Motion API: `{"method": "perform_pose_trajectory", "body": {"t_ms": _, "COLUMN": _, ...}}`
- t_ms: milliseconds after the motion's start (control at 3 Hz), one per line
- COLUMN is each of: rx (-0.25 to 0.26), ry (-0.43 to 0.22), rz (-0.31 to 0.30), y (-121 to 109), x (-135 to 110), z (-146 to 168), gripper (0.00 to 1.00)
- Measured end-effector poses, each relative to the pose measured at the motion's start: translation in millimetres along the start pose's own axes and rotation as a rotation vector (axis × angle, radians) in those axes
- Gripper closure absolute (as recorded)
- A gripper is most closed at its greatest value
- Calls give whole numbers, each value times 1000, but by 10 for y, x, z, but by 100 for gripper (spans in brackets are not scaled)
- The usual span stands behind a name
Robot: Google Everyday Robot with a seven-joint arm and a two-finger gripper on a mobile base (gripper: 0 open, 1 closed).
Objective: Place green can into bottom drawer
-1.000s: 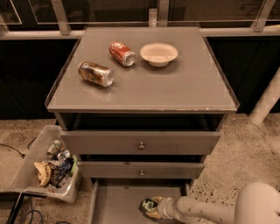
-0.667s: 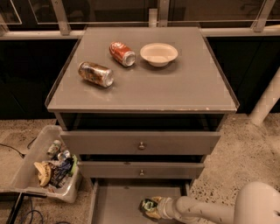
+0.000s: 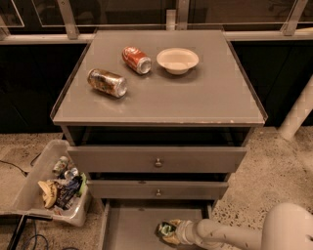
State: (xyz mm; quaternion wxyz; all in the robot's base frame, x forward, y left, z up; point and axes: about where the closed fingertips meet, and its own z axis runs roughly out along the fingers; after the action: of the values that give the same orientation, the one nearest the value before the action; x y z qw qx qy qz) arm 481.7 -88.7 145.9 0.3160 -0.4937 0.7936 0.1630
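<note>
Lower the small dented green-and-silver aluminium can (image 3: 164, 228) flat onto the floor of the wide grey bottom drawer (image 3: 129, 225), clear of the walls, then release. The tool (image 3: 171, 234), at 6 o'clock, is letting go of the can inside the drawer. The white arm (image 3: 222, 235) reaches in low from 4 o'clock.

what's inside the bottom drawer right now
The green can is in the bottom drawer, at the gripper. The arm hides the floor beside it; the drawer's front is out of frame.

Office or lab corner — grey cabinet (image 3: 161, 97), speckled floor (image 3: 274, 180), glass partition (image 3: 122, 12), tool (image 3: 169, 232) at bottom drawer (image 3: 129, 225).
</note>
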Motion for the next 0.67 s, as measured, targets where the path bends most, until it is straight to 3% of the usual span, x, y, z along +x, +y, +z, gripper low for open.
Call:
{"method": "perform_pose_trajectory", "body": {"t_ms": 333, "rx": 0, "ry": 0, "rz": 0, "y": 0, "x": 0, "z": 0, "gripper": 14}}
{"method": "perform_pose_trajectory", "body": {"t_ms": 667, "rx": 0, "ry": 0, "rz": 0, "y": 1, "x": 0, "z": 1, "gripper": 0}}
